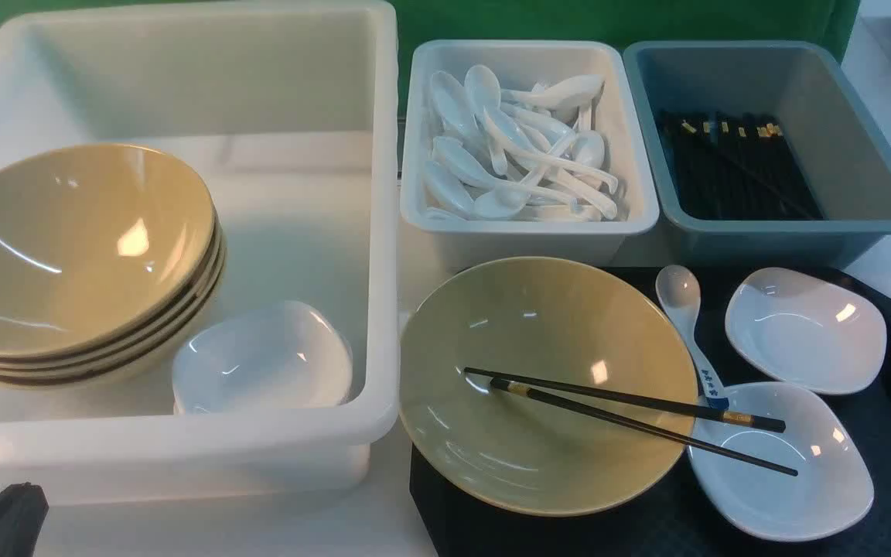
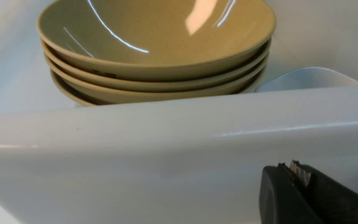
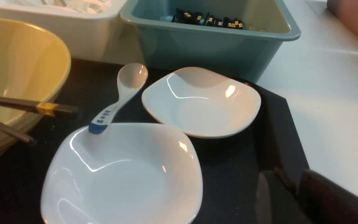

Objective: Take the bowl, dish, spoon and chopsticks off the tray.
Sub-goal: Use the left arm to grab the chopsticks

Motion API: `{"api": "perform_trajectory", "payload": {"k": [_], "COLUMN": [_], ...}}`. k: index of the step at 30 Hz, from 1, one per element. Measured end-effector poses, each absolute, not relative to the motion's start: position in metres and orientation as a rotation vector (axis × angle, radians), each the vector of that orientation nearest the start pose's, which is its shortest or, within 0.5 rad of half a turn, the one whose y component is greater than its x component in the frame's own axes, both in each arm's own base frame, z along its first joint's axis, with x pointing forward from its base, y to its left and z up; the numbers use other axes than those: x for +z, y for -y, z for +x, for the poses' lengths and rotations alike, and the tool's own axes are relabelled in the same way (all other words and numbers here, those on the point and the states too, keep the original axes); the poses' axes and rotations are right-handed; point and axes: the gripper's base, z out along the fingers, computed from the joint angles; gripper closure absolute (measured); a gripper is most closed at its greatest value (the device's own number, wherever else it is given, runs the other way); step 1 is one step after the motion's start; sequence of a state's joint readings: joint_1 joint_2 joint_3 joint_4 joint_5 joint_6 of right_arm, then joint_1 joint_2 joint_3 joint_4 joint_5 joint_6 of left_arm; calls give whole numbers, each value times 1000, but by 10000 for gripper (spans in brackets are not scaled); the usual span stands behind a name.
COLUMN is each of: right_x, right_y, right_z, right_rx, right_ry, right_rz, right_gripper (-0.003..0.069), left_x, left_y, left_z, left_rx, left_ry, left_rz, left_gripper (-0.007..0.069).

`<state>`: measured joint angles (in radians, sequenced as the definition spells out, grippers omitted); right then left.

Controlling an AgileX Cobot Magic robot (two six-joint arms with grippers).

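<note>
A mustard-yellow bowl (image 1: pixel 546 433) sits at the left end of the black tray (image 1: pixel 646 526). The black chopsticks (image 1: pixel 631 410) lie across the bowl, their ends reaching over the nearer white dish (image 1: pixel 782 487). The blue-tipped spoon (image 1: pixel 681 309) rests its handle on that dish's rim. A second white dish (image 1: pixel 805 329) lies behind it. In the right wrist view, the spoon (image 3: pixel 126 90), both dishes (image 3: pixel 123 177) (image 3: pixel 204 102) and chopsticks (image 3: pixel 57 109) show. My right gripper (image 3: pixel 287 172) hovers at the tray's right rim, slightly open and empty. My left gripper (image 2: pixel 294 165) is shut in front of the big tub.
A large white tub (image 1: pixel 182 77) on the left holds a stack of yellow bowls (image 1: pixel 74 255) and white dishes (image 1: pixel 260 360). Behind the tray stand a white bin (image 1: pixel 530 46) of plain spoons and a blue-grey bin (image 1: pixel 863 155) of black chopsticks. White tabletop lies right of the tray.
</note>
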<state>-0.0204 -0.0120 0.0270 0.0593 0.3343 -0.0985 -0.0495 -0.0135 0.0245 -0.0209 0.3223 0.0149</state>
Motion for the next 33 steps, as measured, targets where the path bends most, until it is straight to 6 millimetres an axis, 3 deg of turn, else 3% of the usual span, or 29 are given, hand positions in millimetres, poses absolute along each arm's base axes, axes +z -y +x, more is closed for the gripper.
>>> {"api": "perform_trajectory", "payload": {"k": [33], "right_x": [175], "right_y": [-1], "right_z": [54], "right_rx": [-26], "right_ry": [-1832], "right_rz": [-34], "right_gripper": [471], "left_x": [177], "left_y": [3], "left_z": [54], "left_rx": [-42], "left_ry": [-1816], "left_rz": [48], "left_gripper": [633]}}
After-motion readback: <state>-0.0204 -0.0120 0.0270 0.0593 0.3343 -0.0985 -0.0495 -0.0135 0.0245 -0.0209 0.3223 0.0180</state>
